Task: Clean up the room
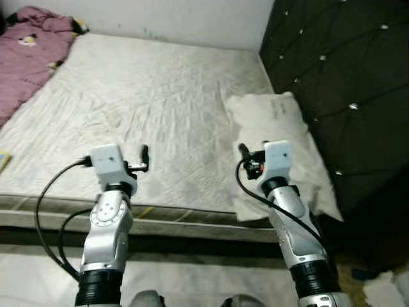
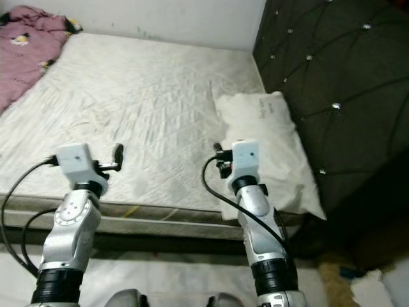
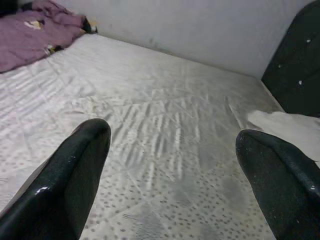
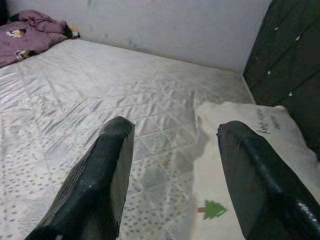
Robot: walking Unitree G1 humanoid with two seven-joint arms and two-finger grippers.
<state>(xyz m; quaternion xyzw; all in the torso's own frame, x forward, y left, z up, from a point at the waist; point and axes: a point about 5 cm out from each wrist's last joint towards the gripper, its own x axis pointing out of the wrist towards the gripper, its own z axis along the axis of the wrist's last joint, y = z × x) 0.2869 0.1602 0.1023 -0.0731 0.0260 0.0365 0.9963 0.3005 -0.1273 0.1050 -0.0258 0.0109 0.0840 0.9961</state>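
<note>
A bare white mattress lies before me. A white pillow rests at its right side by the dark headboard. A purple blanket is bunched at the far left corner. My left gripper hovers open over the mattress's near edge with nothing between its fingers. Over the near right part of the mattress my right gripper is held open, just beside the pillow, which carries a small green tree print.
A black tufted headboard rises on the right. A white wall runs behind the bed. A yellowish flat object lies at the mattress's left edge. White and blue items sit on the floor at lower right.
</note>
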